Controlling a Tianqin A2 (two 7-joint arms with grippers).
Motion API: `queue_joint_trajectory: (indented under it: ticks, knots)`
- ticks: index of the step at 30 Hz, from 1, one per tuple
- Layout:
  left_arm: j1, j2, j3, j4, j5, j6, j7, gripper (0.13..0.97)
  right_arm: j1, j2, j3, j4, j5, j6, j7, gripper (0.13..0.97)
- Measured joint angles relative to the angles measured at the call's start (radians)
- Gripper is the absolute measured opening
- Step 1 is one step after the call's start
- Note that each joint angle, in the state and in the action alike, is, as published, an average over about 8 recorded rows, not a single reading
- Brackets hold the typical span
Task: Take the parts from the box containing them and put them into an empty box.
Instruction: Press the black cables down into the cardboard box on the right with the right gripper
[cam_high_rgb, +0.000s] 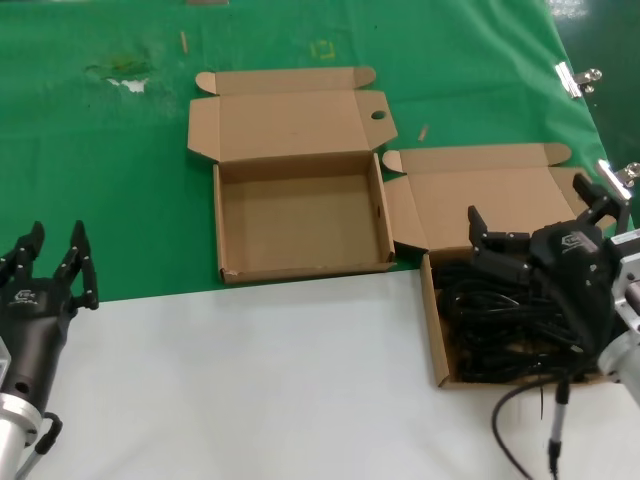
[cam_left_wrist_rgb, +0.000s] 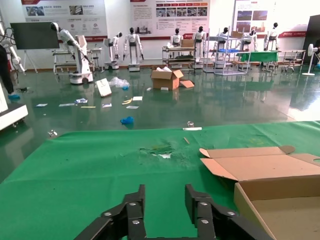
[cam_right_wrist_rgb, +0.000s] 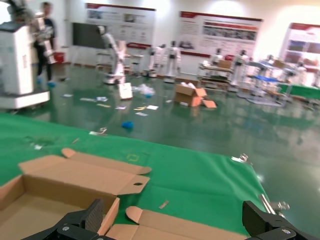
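The empty box (cam_high_rgb: 300, 215) lies open in the middle of the green cloth, lid folded back. It also shows in the left wrist view (cam_left_wrist_rgb: 280, 200) and in the right wrist view (cam_right_wrist_rgb: 35, 200). To its right, the box containing the parts (cam_high_rgb: 432, 320) holds a tangle of black cables (cam_high_rgb: 495, 315); its lid (cam_right_wrist_rgb: 165, 230) lies open behind. My right gripper (cam_high_rgb: 540, 218) hangs just above these cables, jaws wide open and empty, also seen in its own wrist view (cam_right_wrist_rgb: 177, 217). My left gripper (cam_high_rgb: 50, 262) is open and empty at the front left, apart from both boxes, and shows in its wrist view (cam_left_wrist_rgb: 165, 200).
The front half of the table is white (cam_high_rgb: 250, 380); the back is green cloth (cam_high_rgb: 100, 180) with a torn patch (cam_high_rgb: 125, 75). Metal clips (cam_high_rgb: 575, 75) sit at the cloth's right edge. Small wood bits (cam_high_rgb: 423, 130) lie behind the boxes.
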Motion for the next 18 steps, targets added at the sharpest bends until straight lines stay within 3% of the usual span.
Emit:
queue_joint_trajectory:
  ticks: [9,18]
  knots:
    - [0.0,0.0,0.0,0.0,0.0,0.0,0.0,0.264,0.02,0.146,0.015,0.013,-0.014,-0.158,-0.027,0.966]
    - [0.0,0.0,0.0,0.0,0.0,0.0,0.0,0.164,0.118,0.381,-0.068,0.048,-0.116,-0.351,0.036,0.966]
